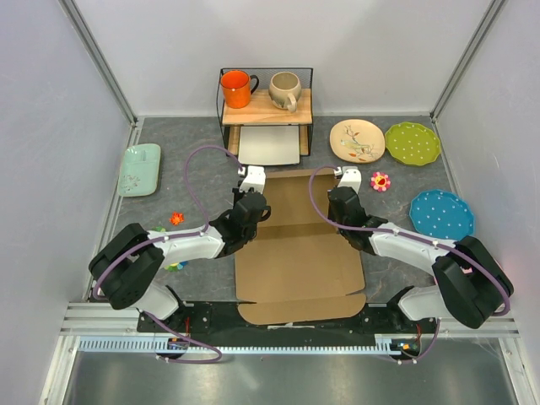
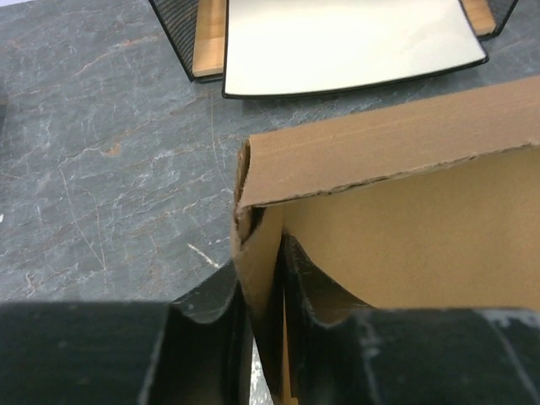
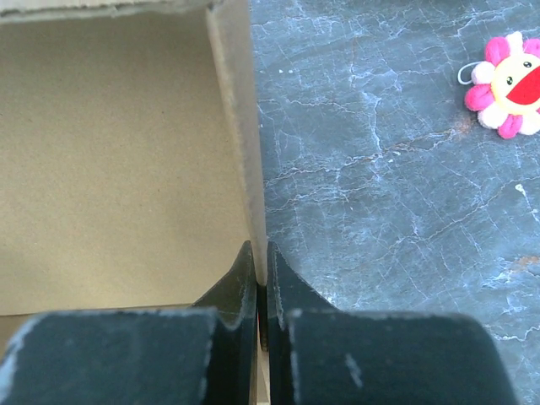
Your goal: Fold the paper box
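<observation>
Left gripper is slightly open around a paper box wall and right gripper seemingly clamps another.

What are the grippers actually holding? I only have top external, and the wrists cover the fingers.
Observer: On the left wrist view, the left gripper is slightly open at the paper box, straddling its upright left side wall near the far corner.
Operator: Right one?
Observer: The right gripper is shut on the right side wall, with one finger inside the box and one outside.
Operator: Far flap up?
Observer: Yes. The left wrist view shows it raised and meeting the left side wall at the corner.
</observation>
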`<state>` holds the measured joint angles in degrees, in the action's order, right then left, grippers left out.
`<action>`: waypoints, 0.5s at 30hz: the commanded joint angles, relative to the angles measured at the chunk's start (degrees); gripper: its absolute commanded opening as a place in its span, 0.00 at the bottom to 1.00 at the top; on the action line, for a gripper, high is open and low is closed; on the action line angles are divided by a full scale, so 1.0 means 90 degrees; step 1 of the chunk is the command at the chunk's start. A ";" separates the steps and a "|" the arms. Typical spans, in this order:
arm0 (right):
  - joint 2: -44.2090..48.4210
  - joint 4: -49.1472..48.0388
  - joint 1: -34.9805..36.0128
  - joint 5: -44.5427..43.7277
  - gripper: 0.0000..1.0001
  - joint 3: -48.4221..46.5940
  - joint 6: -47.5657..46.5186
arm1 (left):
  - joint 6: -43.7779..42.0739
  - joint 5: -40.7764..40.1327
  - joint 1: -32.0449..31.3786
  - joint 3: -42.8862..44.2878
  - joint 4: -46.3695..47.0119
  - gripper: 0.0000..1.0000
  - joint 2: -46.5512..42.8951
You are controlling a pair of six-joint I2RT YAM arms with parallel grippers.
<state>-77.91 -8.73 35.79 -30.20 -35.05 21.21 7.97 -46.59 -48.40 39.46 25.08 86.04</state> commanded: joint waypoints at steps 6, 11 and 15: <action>0.0053 -0.0104 -0.0002 0.0074 0.00 0.0232 0.0192 | 0.0461 0.0205 -0.0052 -0.0068 -0.0755 0.45 -0.0156; 0.0121 -0.0153 -0.0002 0.0122 0.00 0.0281 0.0182 | 0.0638 0.0226 -0.0061 -0.0146 -0.0765 0.41 -0.0088; 0.0160 -0.0250 -0.0002 0.0220 0.00 0.0349 0.0182 | 0.0464 0.0040 -0.0052 -0.0137 -0.0405 0.36 0.0185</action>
<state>-77.17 -10.96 35.81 -30.17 -33.50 21.58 10.83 -44.45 -48.64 38.28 18.11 85.97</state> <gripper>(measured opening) 0.030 0.373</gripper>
